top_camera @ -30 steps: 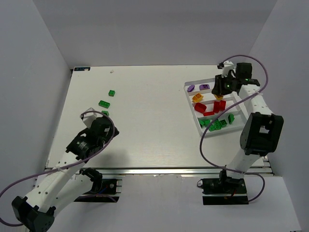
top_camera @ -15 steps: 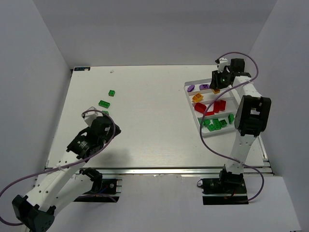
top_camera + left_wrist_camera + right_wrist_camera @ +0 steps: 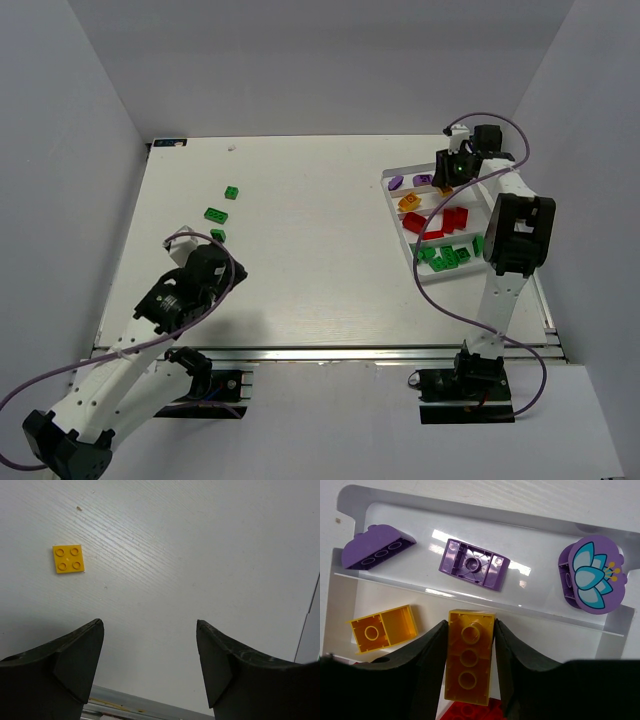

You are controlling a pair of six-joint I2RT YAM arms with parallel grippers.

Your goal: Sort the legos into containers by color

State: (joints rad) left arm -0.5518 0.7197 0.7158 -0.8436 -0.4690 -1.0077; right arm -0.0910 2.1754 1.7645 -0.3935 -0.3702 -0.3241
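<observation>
1. Presently, right hand (image 3: 469, 667) clamped on a long yellow-orange plastic brick (image 3: 469, 645), over the white divided plastic tray (image 3: 545, 635), in the compartment next to its far one.
2. Purple pieces (image 3: 474, 570) lie in the tray's far compartment.
3. Left hand (image 3: 150, 630) fingers apart, empty, above the bench (image 3: 225, 555) well left of the tray; flat yellow square plate (image 3: 68, 559) nearby.
4. Green bricks (image 3: 215, 213) loose, well left of the tray.

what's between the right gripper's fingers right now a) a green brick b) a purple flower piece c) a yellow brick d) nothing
c: in the right wrist view the right gripper is closed on both long sides of a yellow brick, over the white tray.
</observation>
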